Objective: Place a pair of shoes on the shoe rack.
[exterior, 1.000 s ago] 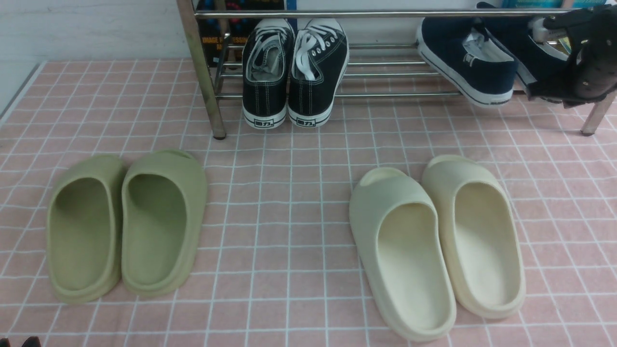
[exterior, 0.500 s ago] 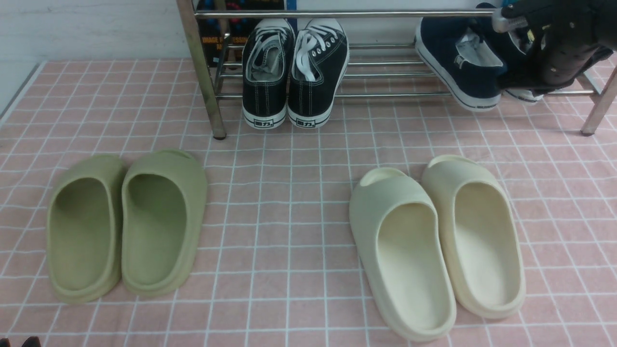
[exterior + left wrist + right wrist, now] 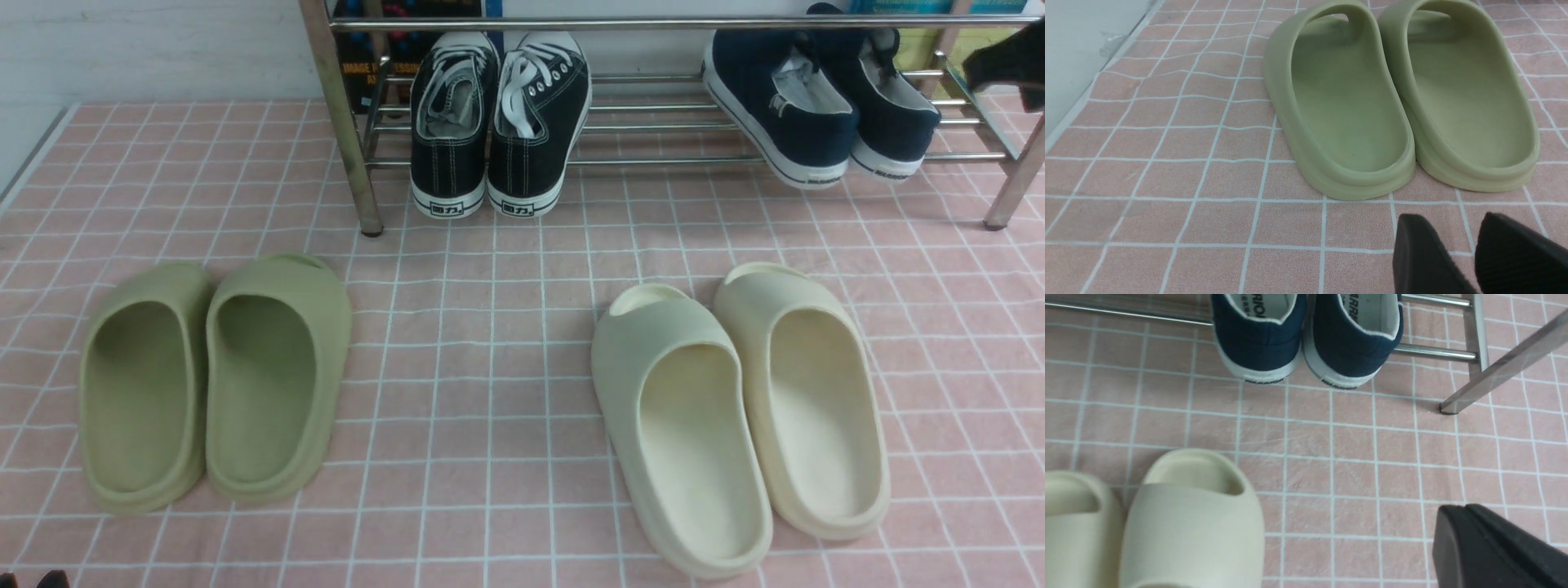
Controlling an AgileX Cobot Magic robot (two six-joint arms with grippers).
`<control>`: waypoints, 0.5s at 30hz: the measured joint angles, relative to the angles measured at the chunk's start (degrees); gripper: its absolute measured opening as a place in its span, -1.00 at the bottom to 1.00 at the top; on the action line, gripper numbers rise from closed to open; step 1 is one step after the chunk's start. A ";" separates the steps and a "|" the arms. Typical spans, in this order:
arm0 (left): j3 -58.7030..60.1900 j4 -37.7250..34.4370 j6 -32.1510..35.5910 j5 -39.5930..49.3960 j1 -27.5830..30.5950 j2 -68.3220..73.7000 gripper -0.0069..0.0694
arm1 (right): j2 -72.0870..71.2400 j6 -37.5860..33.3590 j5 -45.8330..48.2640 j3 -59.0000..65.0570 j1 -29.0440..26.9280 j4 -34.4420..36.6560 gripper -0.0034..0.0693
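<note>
The two navy-blue slip-on shoes (image 3: 780, 106) (image 3: 890, 106) lie side by side on the low rails at the right end of the silver shoe rack (image 3: 653, 161), heels toward me and hanging over the front rail. They also show in the right wrist view (image 3: 1259, 339) (image 3: 1355, 339) on a rack rail (image 3: 1433, 354). My right gripper (image 3: 1464, 508) is shut and empty, drawn back from the shoes above the floor. Only a dark part of the right arm (image 3: 1008, 61) shows at the front view's right edge. My left gripper (image 3: 1449, 220) is open and empty, low over the floor in front of the green slides.
Black lace-up sneakers (image 3: 494, 122) sit on the rack's left part. Green slides (image 3: 216, 376) (image 3: 1347, 106) lie front left and cream slides (image 3: 735, 408) (image 3: 1192, 522) front right on the pink tiled mat. The rack's right front post (image 3: 1012, 184) (image 3: 1502, 367) stands next to the navy shoes.
My right gripper has stopped pushing the navy shoes and drawn away to the right. The shoes have settled on the rack's low rails. The left arm has not moved.
</note>
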 joint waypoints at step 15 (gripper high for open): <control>0.00 0.00 0.00 0.00 0.00 0.00 -0.19 | -40.88 -12.54 -6.75 27.21 0.00 20.40 -0.95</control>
